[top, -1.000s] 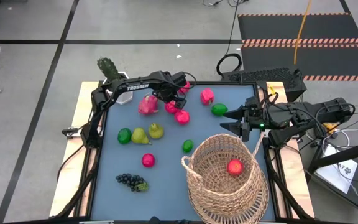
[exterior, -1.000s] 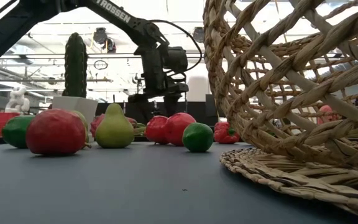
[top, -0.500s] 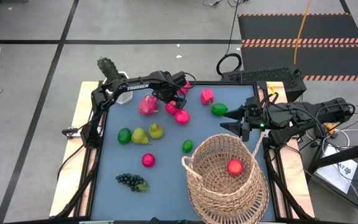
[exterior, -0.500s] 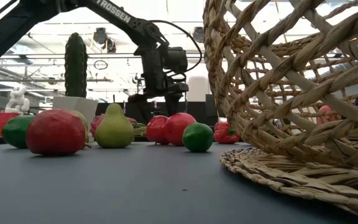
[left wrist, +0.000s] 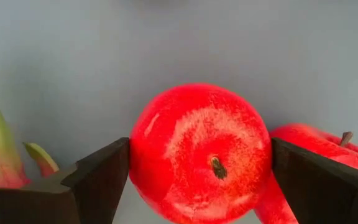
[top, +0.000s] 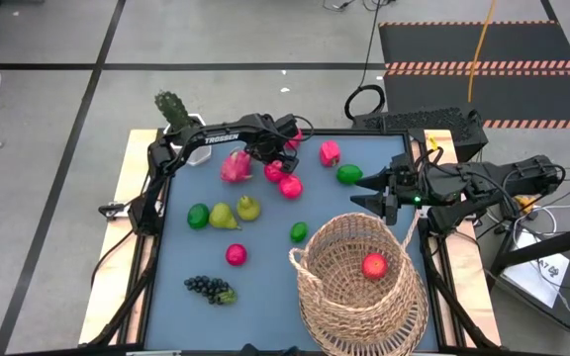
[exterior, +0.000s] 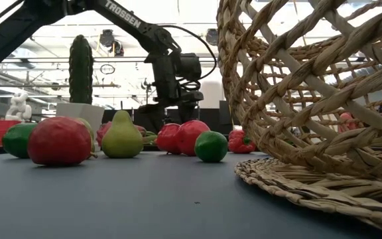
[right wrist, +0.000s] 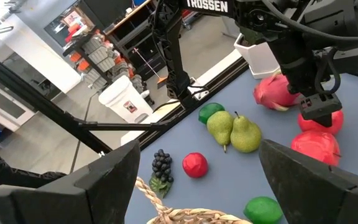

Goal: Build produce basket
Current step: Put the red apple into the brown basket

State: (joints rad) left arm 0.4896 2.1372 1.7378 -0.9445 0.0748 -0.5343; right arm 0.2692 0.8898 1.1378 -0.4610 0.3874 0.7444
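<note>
A pick is under way: the left gripper [left wrist: 197, 180] straddles an apple [left wrist: 201, 152], wide, unclosed, at the table's twelve o'clock. Closing is needed, then carriage to the basket [top: 359, 287] at five. The right gripper [top: 366, 190] waits wide at three.

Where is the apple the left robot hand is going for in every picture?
High view: the red apple is just under the left gripper, at the table's far middle.
Low view: mid-picture, the left one of two red fruits, below the gripper.
Left wrist view: centre, between the open jaws.
Right wrist view: right edge, under that gripper.
Shared landmark: the pink dragon fruit beside it.
</note>
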